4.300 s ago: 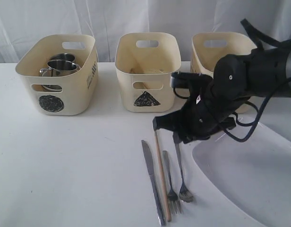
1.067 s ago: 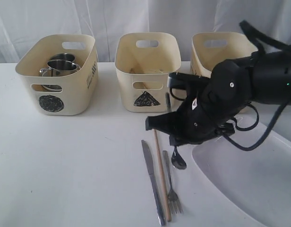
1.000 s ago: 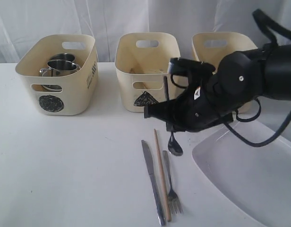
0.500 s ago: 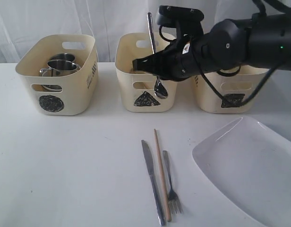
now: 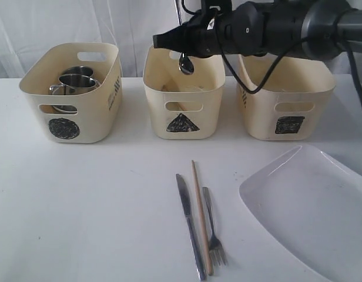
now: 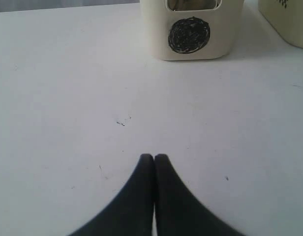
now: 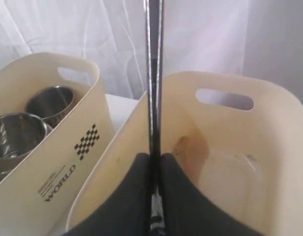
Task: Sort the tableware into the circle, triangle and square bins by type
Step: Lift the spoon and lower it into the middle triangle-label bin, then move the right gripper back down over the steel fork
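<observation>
Reaching in from the upper right, the right arm is cut off by the picture's edge. Its gripper [image 5: 181,42] pinches a steel spoon [image 5: 185,63] by the handle, bowl end down, above the open top of the triangle bin [image 5: 182,124]. The handle's upper end runs out of the picture. In the right wrist view the jaws press on the handle from both sides.

Inside that bin lies something pale and glossy with a brownish patch beside it, too dim to name. The square bin [image 5: 285,124] stands partly behind the arm, and only part of its inside can be seen. The circle bin [image 5: 63,127], on the left, holds two steel mugs [image 5: 78,81]; anything beneath them is hidden.

The left gripper [image 6: 154,160] shows only in its own wrist view, jaws pressed together on nothing, pointing across bare table [image 5: 99,200] toward the circle bin.

Near the front of the table a knife [image 5: 190,229], a chopstick [image 5: 201,217] and a fork [image 5: 211,229] lie side by side, close together. A white plate [image 5: 310,217] at the lower right is cut off by the corner.
</observation>
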`<state>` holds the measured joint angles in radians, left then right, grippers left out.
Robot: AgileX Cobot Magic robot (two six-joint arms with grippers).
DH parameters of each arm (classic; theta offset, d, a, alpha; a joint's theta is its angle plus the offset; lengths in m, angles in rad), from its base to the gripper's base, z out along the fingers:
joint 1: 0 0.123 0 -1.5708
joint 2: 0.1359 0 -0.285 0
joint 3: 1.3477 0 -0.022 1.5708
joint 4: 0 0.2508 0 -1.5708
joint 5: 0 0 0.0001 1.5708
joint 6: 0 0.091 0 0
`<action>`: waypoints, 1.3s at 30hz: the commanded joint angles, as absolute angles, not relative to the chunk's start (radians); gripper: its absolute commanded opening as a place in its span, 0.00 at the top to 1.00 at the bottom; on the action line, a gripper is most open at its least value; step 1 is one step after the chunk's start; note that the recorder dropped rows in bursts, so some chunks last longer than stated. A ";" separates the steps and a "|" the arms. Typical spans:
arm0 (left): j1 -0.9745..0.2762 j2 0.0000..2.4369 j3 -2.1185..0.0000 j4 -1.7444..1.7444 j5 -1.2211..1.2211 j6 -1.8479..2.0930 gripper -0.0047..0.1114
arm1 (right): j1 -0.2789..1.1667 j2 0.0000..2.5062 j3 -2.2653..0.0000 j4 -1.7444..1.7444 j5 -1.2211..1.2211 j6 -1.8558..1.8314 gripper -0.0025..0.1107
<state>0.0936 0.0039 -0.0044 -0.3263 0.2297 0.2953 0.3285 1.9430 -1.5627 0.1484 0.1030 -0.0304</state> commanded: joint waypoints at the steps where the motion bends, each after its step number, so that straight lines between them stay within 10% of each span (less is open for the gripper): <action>1: 0.098 0.000 0.000 -0.337 0.232 0.295 0.96 | 0.287 2.004 -1.631 0.142 0.086 -0.050 0.98; 19: 0.098 0.000 0.000 -0.337 0.232 0.295 0.96 | 0.257 2.199 -1.771 0.142 0.119 -0.077 0.97; 28: 0.098 0.000 0.000 -0.337 0.232 0.295 0.96 | 0.257 2.192 -1.771 0.142 0.180 -0.077 0.65; 39: 0.098 0.000 0.000 -0.337 0.232 0.295 0.96 | 0.272 2.003 -1.680 0.130 0.427 0.014 0.64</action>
